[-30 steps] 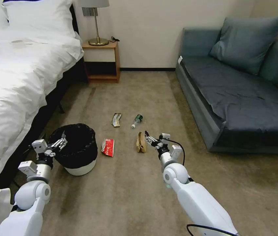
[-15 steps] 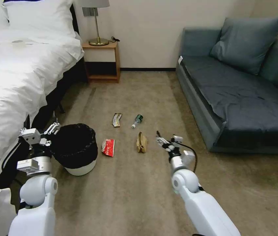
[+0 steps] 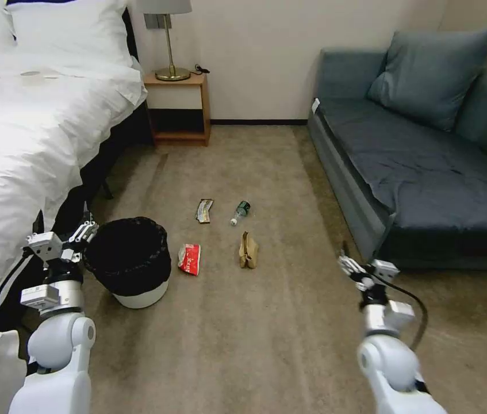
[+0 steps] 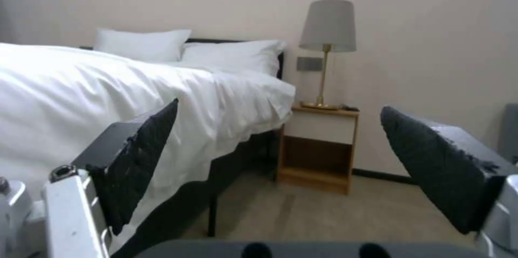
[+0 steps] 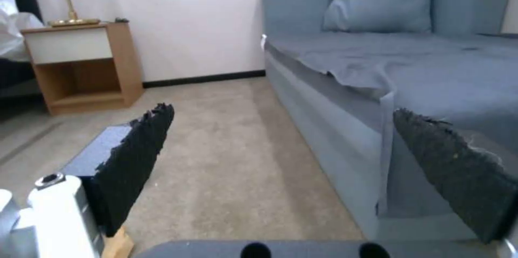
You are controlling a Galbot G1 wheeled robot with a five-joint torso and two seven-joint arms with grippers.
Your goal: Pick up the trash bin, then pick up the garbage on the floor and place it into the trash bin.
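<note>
The trash bin [image 3: 131,264], white with a black liner, stands on the carpet beside the bed. My left gripper [image 3: 84,231] is open just left of its rim, between bin and bed; the left wrist view shows both pads [image 4: 137,165] spread with nothing between them. The garbage lies right of the bin: a red-and-white wrapper [image 3: 189,258], a tan paper bag [image 3: 248,251], a small bottle [image 3: 240,212] and a dark-and-gold wrapper [image 3: 204,210]. My right gripper [image 3: 348,263] hangs open and empty near the sofa's front corner, well right of the tan bag; its pads [image 5: 135,160] are apart.
A white bed [image 3: 30,144] runs along the left, a blue-grey sofa [image 3: 427,172] along the right. A wooden nightstand [image 3: 177,106] with a lamp [image 3: 168,40] stands at the far wall. Open carpet [image 3: 254,345] lies in front of the litter.
My right arm swung right, from beside the tan bag to the sofa's corner. My left gripper moved left from over the bin's rim to the bed side.
</note>
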